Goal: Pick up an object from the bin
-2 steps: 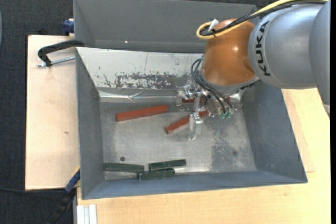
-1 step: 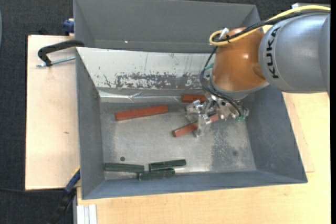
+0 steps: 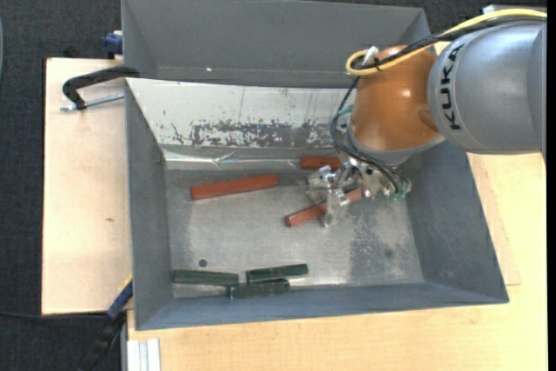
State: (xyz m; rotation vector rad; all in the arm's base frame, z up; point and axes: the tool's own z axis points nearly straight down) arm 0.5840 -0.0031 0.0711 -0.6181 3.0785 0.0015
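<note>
Bin contents as I see them from the console, each placed against the small red-brown block.

1. Small red-brown block (image 3: 303,218): the reference piece. It lies flat on the floor of the bin (image 3: 143,213), its long axis rising from lower left to upper right.
2. Gripper (image 3: 337,197): low in the bin at the block's upper-right end, touching it or just beside it; I cannot tell which. I cannot tell how far open it is, nor whether the reddish bit among its metalwork is held. I judge the block the nearest candidate, lying down and to the left of the gripper.
3. Arm: the orange wrist cover (image 3: 387,104) hangs above and right of the block and points down into the bin. The grey link runs off to the right.
4. Long red-brown bar (image 3: 234,187): up and left of the block, apart from it, nearly level.
5. Short red-brown piece (image 3: 314,162): above the block, beyond the gripper.
6. Dark green sticks (image 3: 241,278): below and left of the block, well apart.
</note>
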